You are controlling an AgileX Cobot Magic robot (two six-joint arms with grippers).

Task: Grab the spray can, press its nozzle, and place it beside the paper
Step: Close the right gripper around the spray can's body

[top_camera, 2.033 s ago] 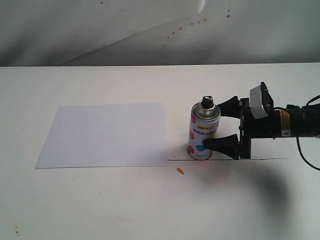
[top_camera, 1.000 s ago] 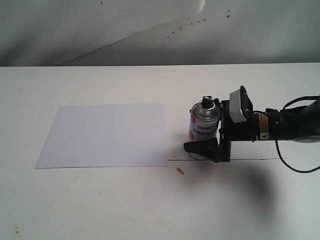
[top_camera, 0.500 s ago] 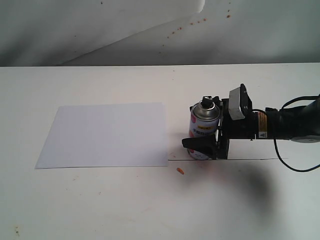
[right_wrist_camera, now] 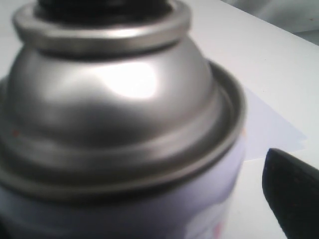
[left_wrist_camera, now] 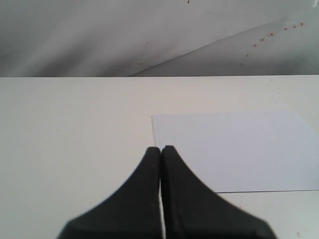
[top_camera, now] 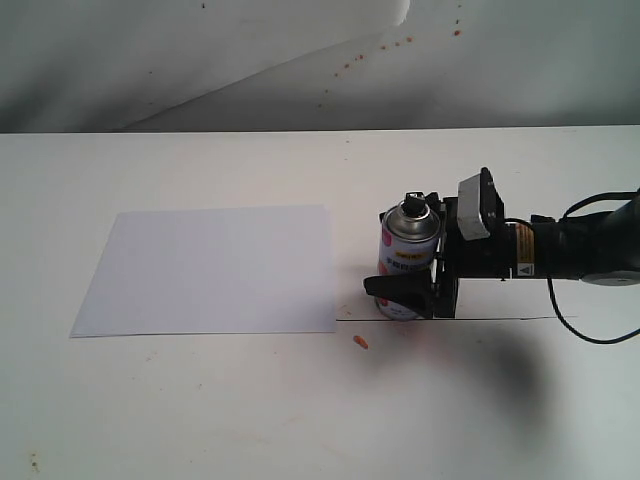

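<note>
The spray can (top_camera: 405, 262) stands upright on the table just right of the paper (top_camera: 210, 268), with its black nozzle (top_camera: 413, 205) on top. My right gripper (top_camera: 398, 255) is open and straddles the can. The near finger (top_camera: 398, 288) crosses the can's lower front, and the far finger is hidden behind it. In the right wrist view the silver shoulder of the can (right_wrist_camera: 119, 99) fills the frame. One finger (right_wrist_camera: 294, 194) shows beside it with a gap to the can's wall. My left gripper (left_wrist_camera: 161, 149) is shut on nothing, up off the table and away from the paper (left_wrist_camera: 234, 149).
An orange scrap (top_camera: 361, 342) lies on the table in front of the paper's right corner. A thin dark line (top_camera: 500, 319) runs along the table under the right arm, whose cable (top_camera: 590, 335) loops at the far right. A grey backdrop rises behind the table.
The right gripper slid left until its fingers flank the can. Over the last half second nothing has moved.
</note>
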